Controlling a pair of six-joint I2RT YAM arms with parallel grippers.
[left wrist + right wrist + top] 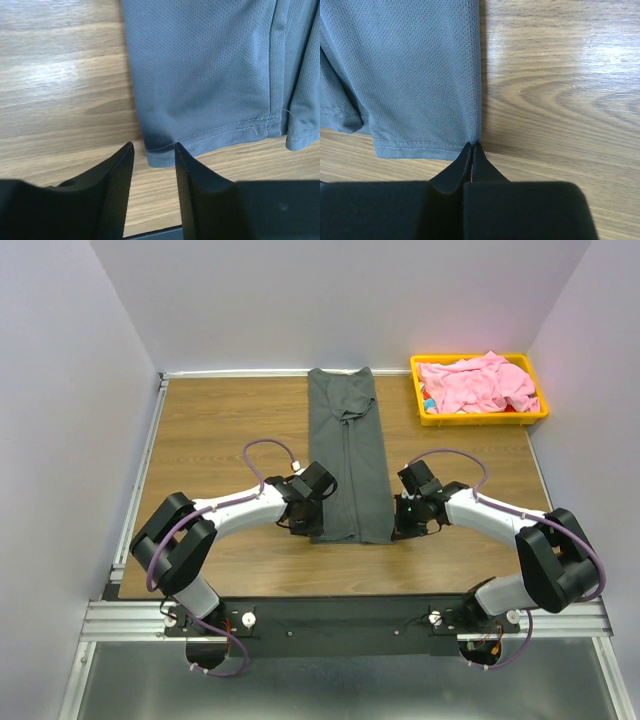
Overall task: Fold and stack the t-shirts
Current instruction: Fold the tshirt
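While my left hand (154, 146) straddles, fingers apart, a dark grey mesh t-shirt (200, 75) corner, my right hand (472, 145) sits closed.

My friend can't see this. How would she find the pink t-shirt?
Start at the wooden table and look to its far right corner, where a yellow plastic tray sits. The pink t-shirt lies crumpled inside it. The other shirt, the grey t-shirt, is dark and lies flat in a long strip mid-table.

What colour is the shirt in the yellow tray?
Light pink; the shirt shows best in the top external view.
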